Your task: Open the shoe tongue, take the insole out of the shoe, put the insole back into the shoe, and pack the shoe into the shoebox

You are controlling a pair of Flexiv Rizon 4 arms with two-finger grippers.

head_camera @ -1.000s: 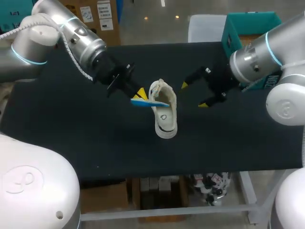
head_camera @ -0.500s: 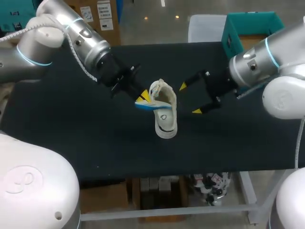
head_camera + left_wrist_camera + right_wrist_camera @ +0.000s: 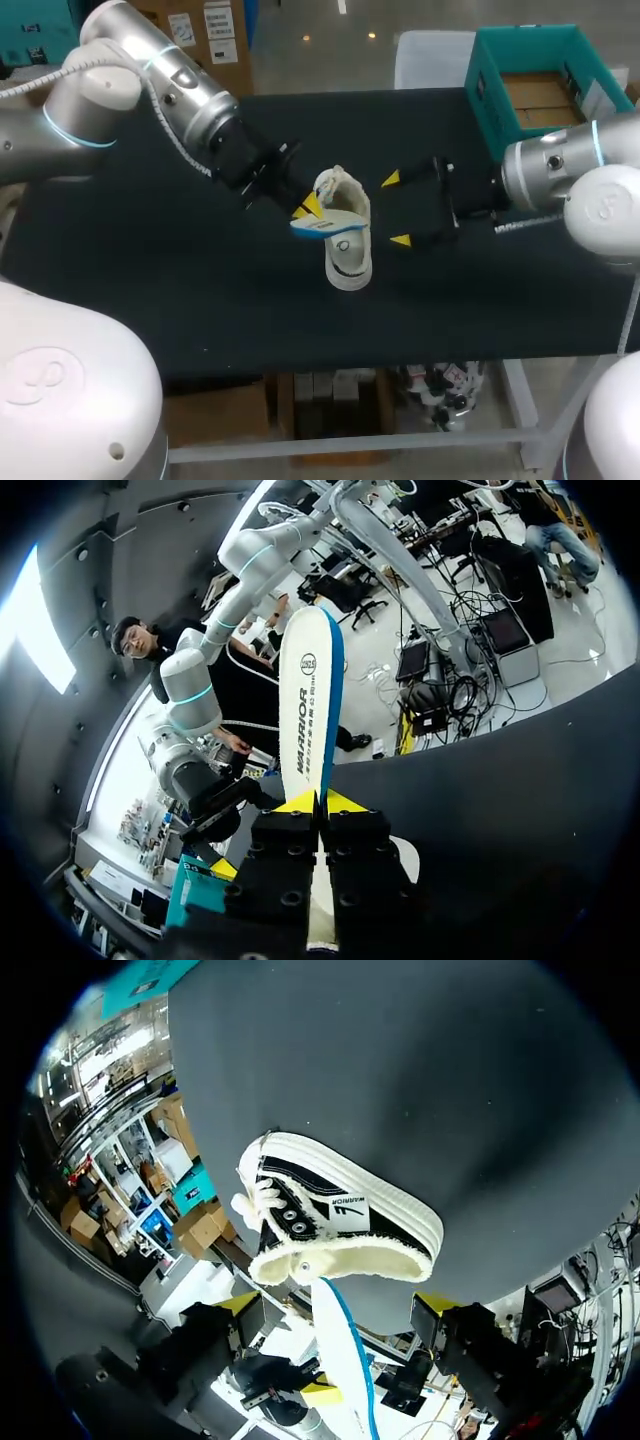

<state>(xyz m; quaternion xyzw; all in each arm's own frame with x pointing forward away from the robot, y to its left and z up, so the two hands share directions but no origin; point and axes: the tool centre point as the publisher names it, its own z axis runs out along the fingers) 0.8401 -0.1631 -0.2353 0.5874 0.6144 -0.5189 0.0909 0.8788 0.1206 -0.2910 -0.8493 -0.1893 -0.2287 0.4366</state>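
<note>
A white and black low shoe point(image 3: 348, 250) lies in the middle of the black table point(image 3: 150, 290), its fleecy opening toward the near side. My left gripper point(image 3: 306, 208) is shut on the heel end of a white insole with a blue edge point(image 3: 325, 225), holding it over the shoe's opening. In the left wrist view the insole point(image 3: 310, 700) sticks straight out from the shut tips point(image 3: 318, 802). My right gripper point(image 3: 396, 210) stands open just right of the shoe, touching nothing. In the right wrist view the shoe point(image 3: 335, 1215) lies ahead of the open right gripper point(image 3: 335, 1308), and the insole point(image 3: 345, 1355) hangs between them.
The teal shoebox point(image 3: 540, 85) stands open at the table's far right corner, with brown cardboard inside. It also shows as a teal corner point(image 3: 195, 890) in the left wrist view. Bare table lies left of and in front of the shoe.
My left gripper has carried the insole slightly to the right and down, still over the shoe's opening. The right arm has moved slightly toward the near side and turned its open gripper level.
</note>
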